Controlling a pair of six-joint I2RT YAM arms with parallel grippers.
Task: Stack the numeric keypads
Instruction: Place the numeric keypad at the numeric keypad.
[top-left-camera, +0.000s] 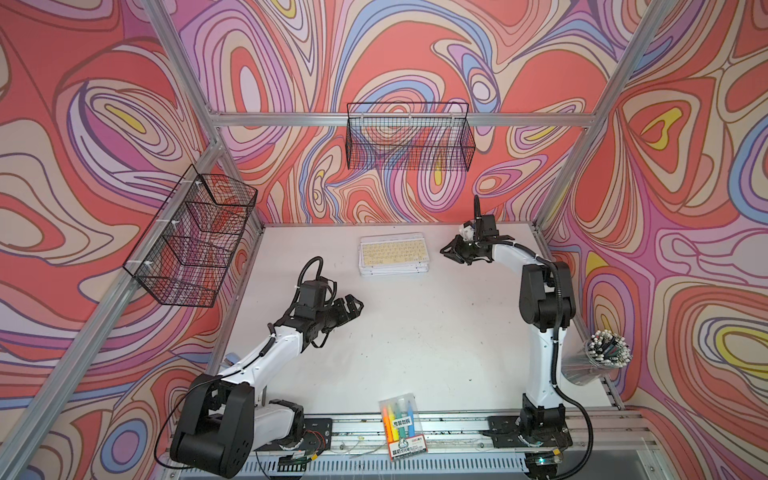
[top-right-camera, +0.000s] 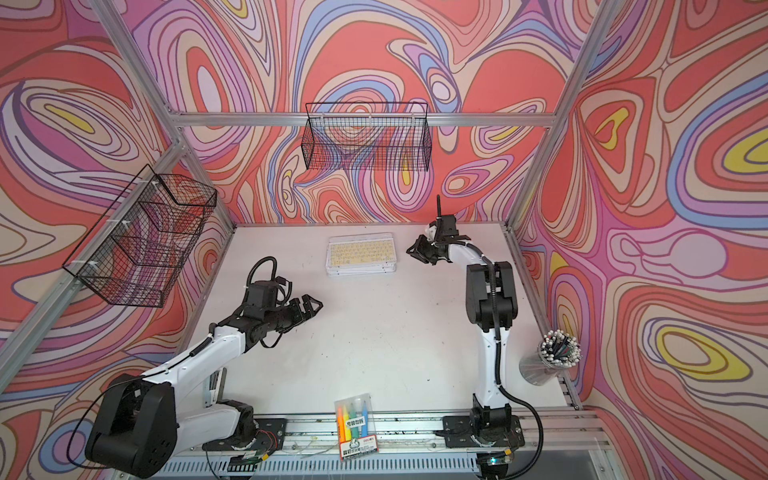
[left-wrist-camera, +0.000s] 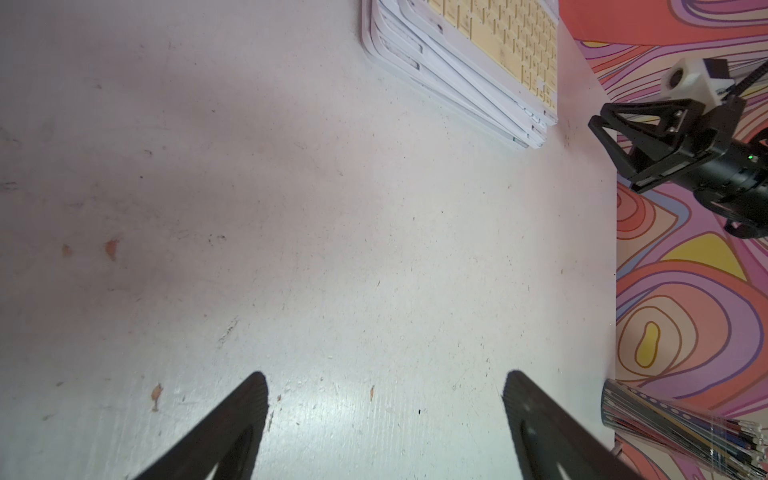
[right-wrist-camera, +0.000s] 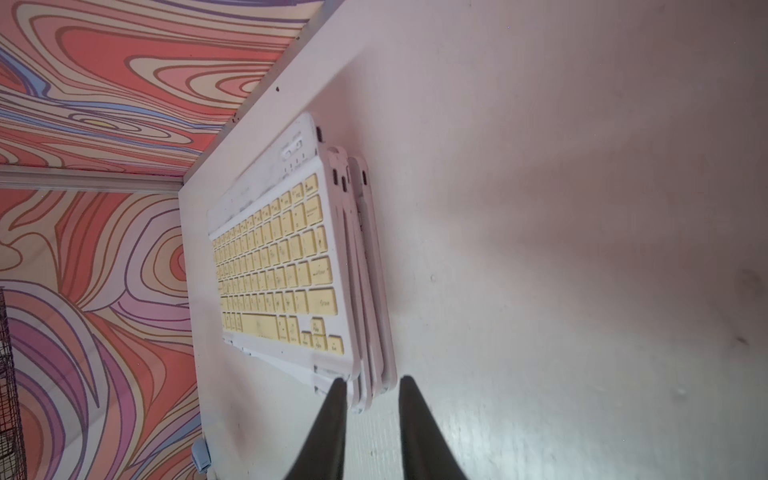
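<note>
The numeric keypads (top-left-camera: 392, 254) (top-right-camera: 359, 253) lie in one slightly fanned stack at the back middle of the white table, a yellow-keyed one on top and white frames showing beneath it. The right wrist view shows the stack (right-wrist-camera: 282, 266) at a slant. My right gripper (top-left-camera: 444, 250) (top-right-camera: 409, 251) hovers just right of the stack, apart from it. Its jaws (right-wrist-camera: 371, 380) stand a narrow gap apart with nothing between them. My left gripper (top-left-camera: 358, 303) (top-right-camera: 316, 302) hangs wide open over the bare table (left-wrist-camera: 384, 386), in front and left of the stack (left-wrist-camera: 490, 54).
A clear pack of coloured markers (top-left-camera: 402, 428) lies at the front edge. A cup of pens (top-left-camera: 598, 357) stands at the right edge. Two black wire baskets hang on the back wall (top-left-camera: 409, 137) and left wall (top-left-camera: 195, 241).
</note>
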